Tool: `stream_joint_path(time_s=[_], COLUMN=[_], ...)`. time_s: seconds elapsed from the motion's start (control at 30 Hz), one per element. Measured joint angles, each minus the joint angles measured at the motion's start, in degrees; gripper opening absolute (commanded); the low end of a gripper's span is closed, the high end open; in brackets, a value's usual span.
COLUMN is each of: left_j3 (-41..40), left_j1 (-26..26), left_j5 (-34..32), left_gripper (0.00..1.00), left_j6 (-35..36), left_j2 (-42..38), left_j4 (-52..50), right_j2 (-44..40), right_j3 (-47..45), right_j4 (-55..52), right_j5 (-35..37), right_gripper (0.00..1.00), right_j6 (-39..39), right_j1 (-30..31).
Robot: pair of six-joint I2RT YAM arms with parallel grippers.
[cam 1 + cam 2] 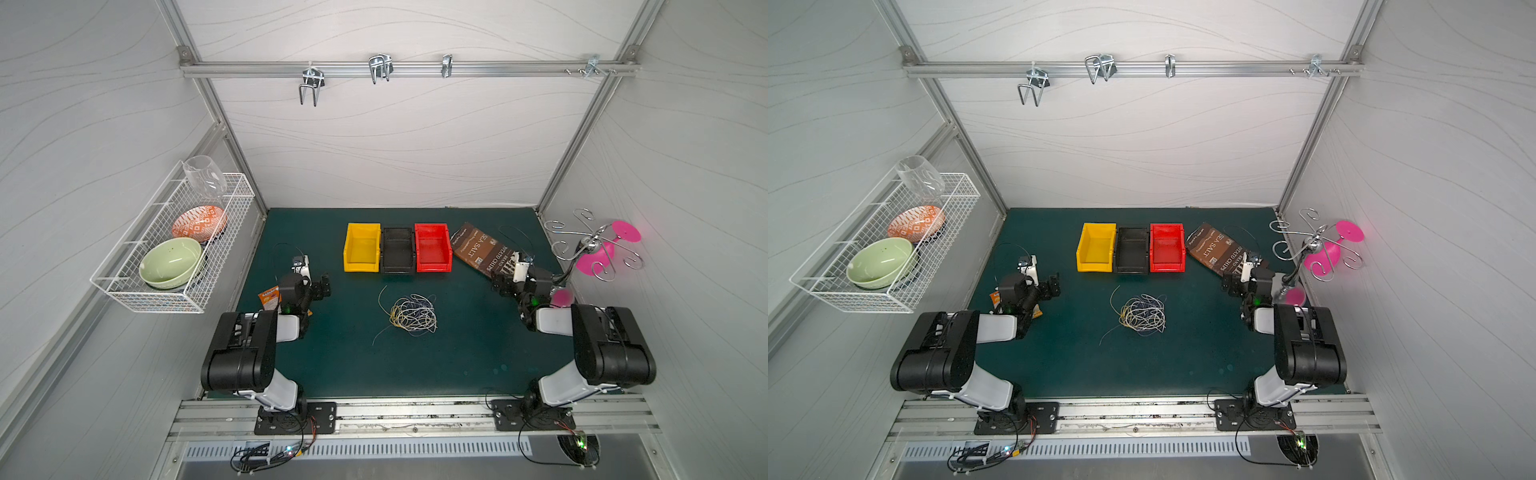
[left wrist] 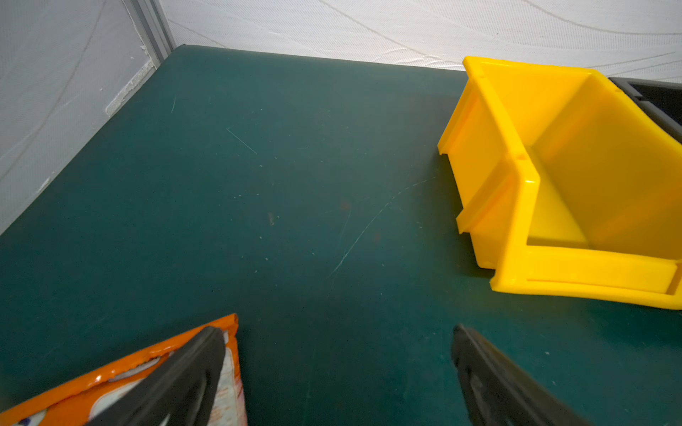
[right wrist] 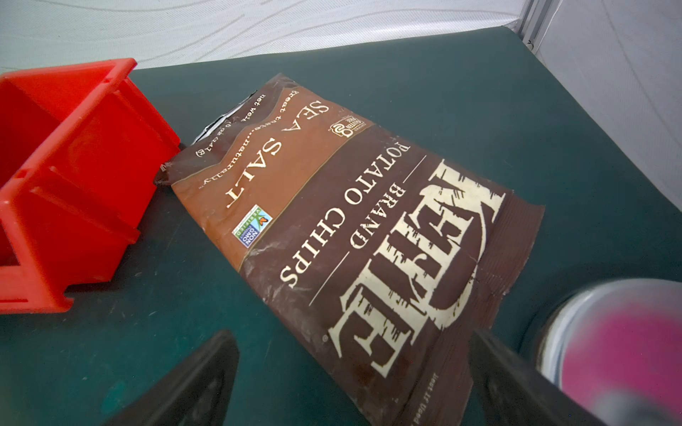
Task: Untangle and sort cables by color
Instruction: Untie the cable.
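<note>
The cables [image 1: 413, 314] lie in one tangled heap of thin white, yellow-olive and dark strands in the middle of the green mat, seen in both top views [image 1: 1143, 316]. A few loose ends trail out toward the front left. My left gripper [image 1: 322, 286] hangs open to the left of the heap, well apart from it, with only bare mat between its fingers [image 2: 336, 332]. My right gripper [image 1: 500, 284] is open to the right of the heap, over the near edge of a chips bag [image 3: 352, 335]. Neither wrist view shows the cables.
A yellow bin [image 1: 362, 249], a black bin [image 1: 398, 251] and a red bin [image 1: 433, 249] stand in a row behind the heap, all empty. A brown chips bag [image 1: 478, 249] lies right of them. An orange packet [image 1: 268, 297] lies under the left arm. A pink-glass stand [image 1: 594, 249] stands far right.
</note>
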Motion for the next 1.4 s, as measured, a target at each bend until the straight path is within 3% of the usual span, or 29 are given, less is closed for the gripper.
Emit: stream_joint_path(time_s=[0.23, 0.53, 0.7, 0.83, 1.0, 1.23, 1.4], left_j3=[0.15, 7.45, 14.73, 18.01, 19.98, 21.20, 18.56], left_j1=[0.00, 0.00, 0.00, -1.64, -12.37, -29.88, -35.95], left_j5=[-1.95, -7.15, -1.73, 5.46, 8.39, 7.13, 6.21], left_gripper=[1.00, 1.00, 1.00, 1.00, 1.00, 0.94, 0.92], left_j6=[-0.63, -8.98, -21.11, -27.98, -29.46, -25.44, -25.03], left_j2=[-1.66, -22.93, -29.35, -29.94, -31.30, -35.19, -36.54], left_j4=[-2.47, -20.24, -29.24, -33.66, -42.42, -54.60, -57.53], right_j2=[-0.46, -14.47, -23.52, -28.39, -29.55, -27.23, -24.09], right_j3=[0.37, 7.50, 10.64, 15.74, 26.67, 36.94, 38.62], right_j4=[-1.36, -19.15, -30.01, -38.95, -51.58, -67.12, -75.45], right_j5=[-0.02, -2.49, -5.99, -7.67, -8.44, -8.11, -7.19], right_gripper=[0.99, 0.99, 0.99, 0.99, 0.96, 0.94, 0.90], right_j6=[0.52, 4.20, 6.71, 7.39, 7.63, 7.04, 6.58], right_j1=[-0.52, -0.87, 0.87, 6.62, 16.35, 29.16, 35.85])
